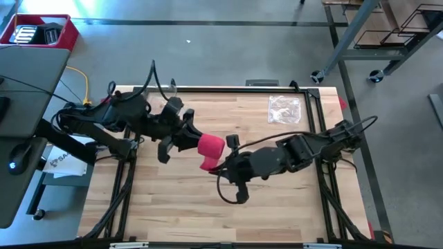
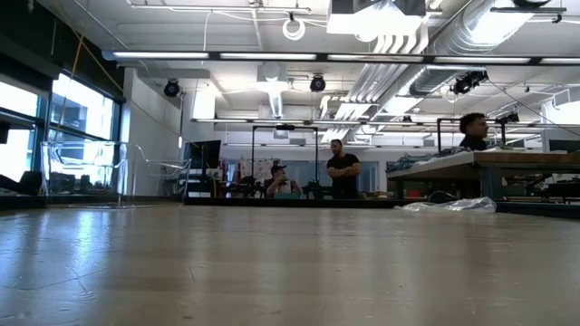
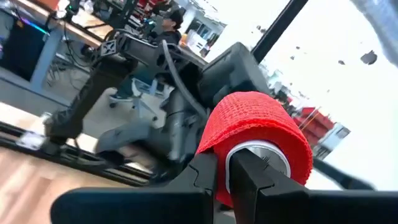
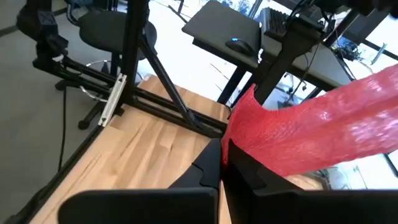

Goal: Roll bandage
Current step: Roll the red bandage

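You're mid-roll: the bandage [image 1: 211, 146] is at frame centre above the counter [image 1: 173, 207], left end effector [image 1: 181, 135] clamped on roll, right end effector [image 1: 223, 166] pinching tail; next, wind w/ tension kept.

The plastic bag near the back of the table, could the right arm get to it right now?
Probably not yet: the right gripper is shut on the bandage strip, which the left gripper holds rolled. Nothing lies across the way to the plastic bag.
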Controlling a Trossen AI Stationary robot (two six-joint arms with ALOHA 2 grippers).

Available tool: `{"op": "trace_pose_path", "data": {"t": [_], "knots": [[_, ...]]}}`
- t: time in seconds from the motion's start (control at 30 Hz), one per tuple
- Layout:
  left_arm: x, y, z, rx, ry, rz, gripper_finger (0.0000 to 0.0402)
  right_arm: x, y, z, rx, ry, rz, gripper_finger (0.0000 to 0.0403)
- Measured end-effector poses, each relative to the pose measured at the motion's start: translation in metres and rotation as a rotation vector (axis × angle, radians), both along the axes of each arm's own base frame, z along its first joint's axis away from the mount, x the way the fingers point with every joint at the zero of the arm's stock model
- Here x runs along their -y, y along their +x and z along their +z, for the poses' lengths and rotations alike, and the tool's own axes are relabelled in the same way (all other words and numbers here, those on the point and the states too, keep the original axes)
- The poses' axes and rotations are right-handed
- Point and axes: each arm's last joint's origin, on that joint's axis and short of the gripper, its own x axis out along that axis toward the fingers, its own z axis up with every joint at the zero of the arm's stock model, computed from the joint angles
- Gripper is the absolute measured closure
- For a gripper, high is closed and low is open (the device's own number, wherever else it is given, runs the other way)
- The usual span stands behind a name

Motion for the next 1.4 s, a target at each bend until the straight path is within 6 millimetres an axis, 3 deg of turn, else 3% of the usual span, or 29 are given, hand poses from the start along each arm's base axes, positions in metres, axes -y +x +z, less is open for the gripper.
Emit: {"op": "trace_pose_path", "data": {"t": [0.17,0.43,0.67,1.1,1.4], "knots": [[0.0,0.0,0.001,-0.003,-0.045,0.0,0.0387,-0.005,0.006,-0.006,0.0,-0.002,0.003,0.0403],[-0.003,-0.002,-0.012,-0.109,0.145,0.086,0.0387,-0.01,0.011,0.013,0.192,0.161,-0.01,0.0403],[-0.003,0.001,-0.026,-0.219,0.24,0.128,0.0387,-0.007,0.011,0.017,0.225,0.221,-0.081,0.0403],[0.003,0.001,-0.03,-0.239,0.308,0.094,0.0387,0.003,-0.014,0.042,0.284,0.382,-0.212,0.0403],[0.004,0.002,-0.027,-0.2,0.318,0.089,0.0387,-0.002,-0.015,0.041,0.203,0.557,-0.053,0.0403]]}}
